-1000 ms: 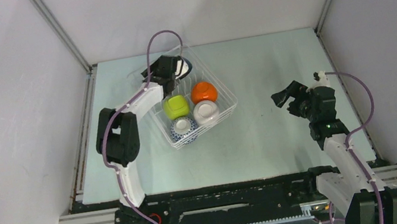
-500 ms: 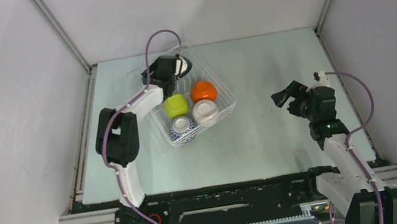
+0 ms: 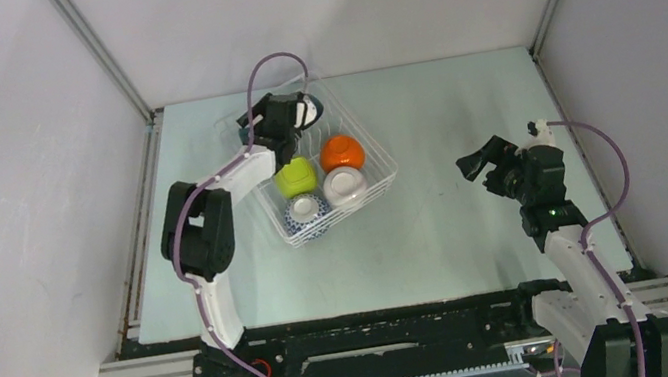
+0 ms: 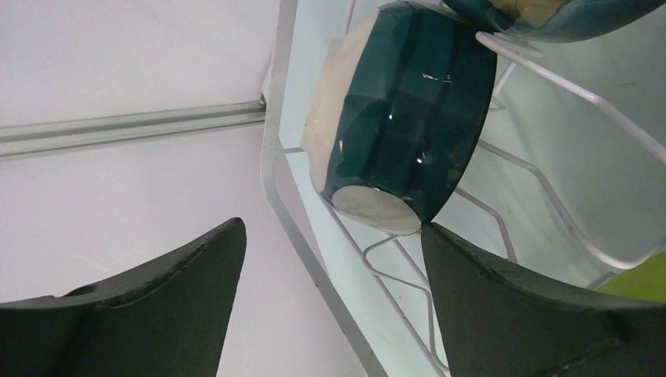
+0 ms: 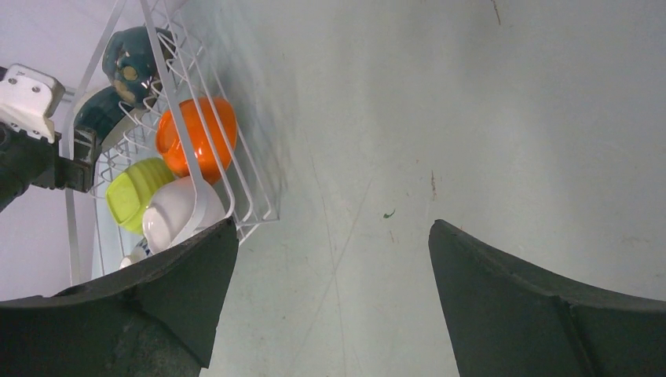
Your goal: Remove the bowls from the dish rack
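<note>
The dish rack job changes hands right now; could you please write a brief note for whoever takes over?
Left end effector: open, at the far-left corner of the dish rack, fingers flanking the dark blue-green bowl, not gripping.
Right end effector: open, empty, above the table right of the rack.
Also in the rack: teal bowl, lime green bowl, orange bowl, white bowl, blue-and-white bowl.
Done: none unloaded. Left: all six bowls.

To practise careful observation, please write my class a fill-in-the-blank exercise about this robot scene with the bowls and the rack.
1. The dark teal bowl in the dish rack is nearest the ____ gripper.
2. The right gripper hangs open above the ____.
3. In the top view, the bowl just below the orange bowl is ____.

Missing words: left; table; white.
</note>
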